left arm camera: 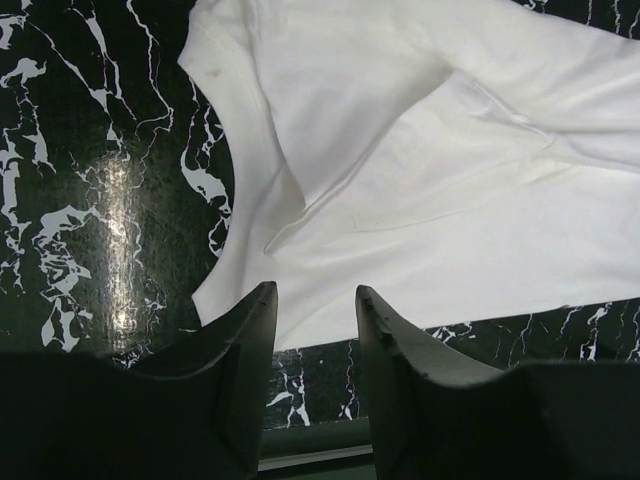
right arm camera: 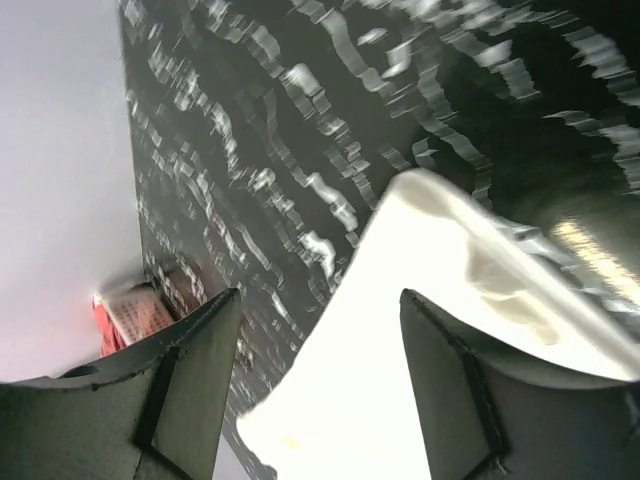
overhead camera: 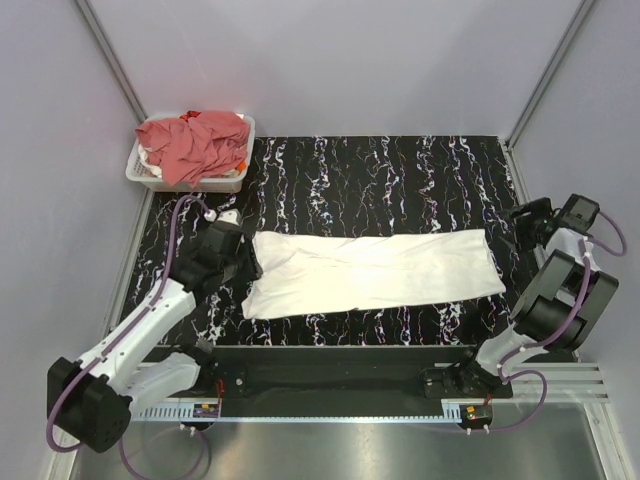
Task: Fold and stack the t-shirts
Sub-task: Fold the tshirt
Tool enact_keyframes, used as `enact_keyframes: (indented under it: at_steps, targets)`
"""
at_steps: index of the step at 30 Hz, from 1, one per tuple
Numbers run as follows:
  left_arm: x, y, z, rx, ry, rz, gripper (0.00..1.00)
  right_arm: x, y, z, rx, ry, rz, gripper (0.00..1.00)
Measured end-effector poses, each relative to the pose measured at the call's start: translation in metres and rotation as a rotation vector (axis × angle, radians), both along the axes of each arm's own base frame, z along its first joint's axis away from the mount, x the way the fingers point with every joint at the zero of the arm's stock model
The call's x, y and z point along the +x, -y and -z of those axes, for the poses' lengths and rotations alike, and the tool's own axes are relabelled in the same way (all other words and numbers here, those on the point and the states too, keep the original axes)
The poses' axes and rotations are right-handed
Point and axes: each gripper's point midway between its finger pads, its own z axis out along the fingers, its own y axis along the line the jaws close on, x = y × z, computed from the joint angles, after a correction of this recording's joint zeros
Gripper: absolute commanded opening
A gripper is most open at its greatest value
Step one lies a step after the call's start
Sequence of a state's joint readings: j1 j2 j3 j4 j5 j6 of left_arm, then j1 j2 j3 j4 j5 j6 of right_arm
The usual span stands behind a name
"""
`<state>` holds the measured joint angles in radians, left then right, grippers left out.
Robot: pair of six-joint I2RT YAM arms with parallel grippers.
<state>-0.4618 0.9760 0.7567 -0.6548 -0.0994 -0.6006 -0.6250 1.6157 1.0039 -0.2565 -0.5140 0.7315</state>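
One white t-shirt (overhead camera: 370, 272) lies on the table (overhead camera: 400, 170) as a long left-to-right strip, its crosswise folds not yet made, we judge, while the salmon-red t-shirts (overhead camera: 195, 145) wait heaped in the far-left basket (overhead camera: 135, 172), and our left hand (left arm camera: 315, 295) and right hand (right arm camera: 318, 297) gape empty near its ends.

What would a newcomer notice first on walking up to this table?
A white t-shirt lies as a long strip across the middle of the black marbled table, bright against it. At the far left corner, a white basket is heaped with salmon-red shirts. The left gripper hovers open at the strip's left end.
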Motion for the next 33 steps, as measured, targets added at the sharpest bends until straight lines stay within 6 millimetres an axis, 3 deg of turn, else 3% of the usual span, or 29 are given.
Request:
enact_keyframes:
  at_steps: [2,4,7,9,14,18,23,27,33]
  targets:
    - [0.003,0.001,0.007,0.011,-0.023,0.0,0.41,0.007,-0.017,-0.01,-0.019,0.028,-0.051,0.72]
    - [0.007,0.004,0.02,0.026,-0.065,0.0,0.41,0.016,-0.046,-0.014,-0.038,0.04,-0.139,0.72]
    - [0.017,0.013,0.04,0.037,-0.122,0.005,0.39,0.022,-0.087,-0.01,-0.051,0.032,-0.263,0.73]
    - [0.026,0.018,0.053,0.048,-0.156,0.006,0.38,0.023,-0.1,0.001,-0.053,0.012,-0.31,0.73]
    - [0.06,0.035,0.074,0.075,-0.212,0.008,0.36,0.016,-0.095,0.048,-0.047,-0.119,-0.336,0.73]
    - [0.103,0.053,0.068,0.068,-0.185,0.009,0.39,0.005,-0.096,0.073,-0.026,-0.202,-0.348,0.72]
    - [0.143,0.057,0.048,0.064,-0.113,-0.009,0.51,0.014,-0.09,0.063,-0.053,-0.187,-0.354,0.72]
    - [0.147,0.04,0.047,0.117,-0.106,-0.044,0.55,0.021,-0.083,0.056,-0.088,-0.189,-0.342,0.72]
    - [0.149,0.016,0.059,0.179,-0.139,-0.075,0.55,0.02,-0.056,0.051,-0.21,-0.272,-0.287,0.71]
